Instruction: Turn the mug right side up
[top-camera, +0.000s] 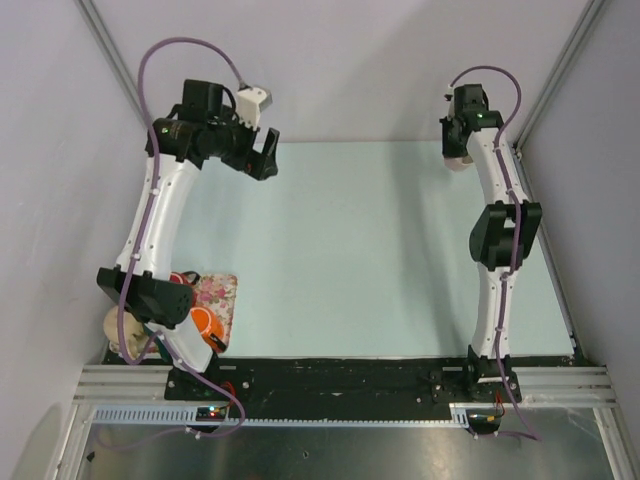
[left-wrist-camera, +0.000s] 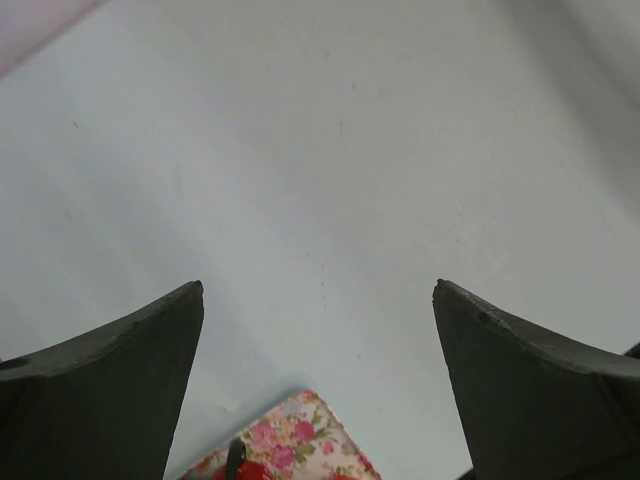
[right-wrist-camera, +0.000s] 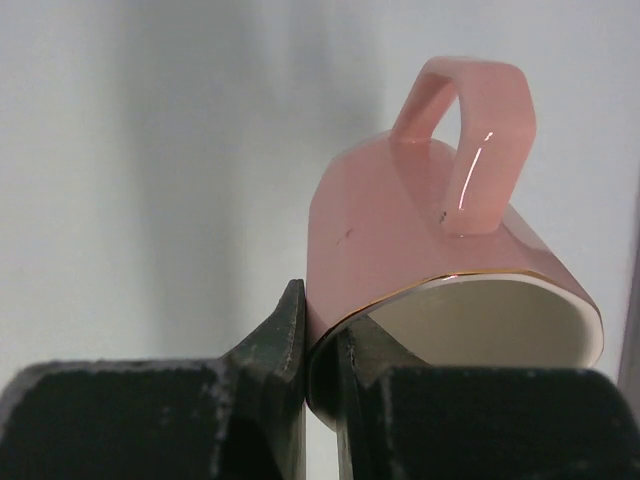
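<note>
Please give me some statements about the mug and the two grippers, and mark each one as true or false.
1. The right gripper is shut on the rim of the pink mug. True.
2. The left gripper is also shut. False: its fingers stand wide apart, nothing between them.
3. In the right wrist view, the mug's handle points up. True.
4. The flowered object lies by the right arm's base. False: it lies by the left arm's base.

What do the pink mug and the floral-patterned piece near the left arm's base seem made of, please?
The pink angular-handled mug looks like glazed ceramic: glossy highlights on the handle, a thin gold rim line, a cream inside. The flower-printed piece looks matte, perhaps cloth or printed paper; too little shows to tell.
</note>
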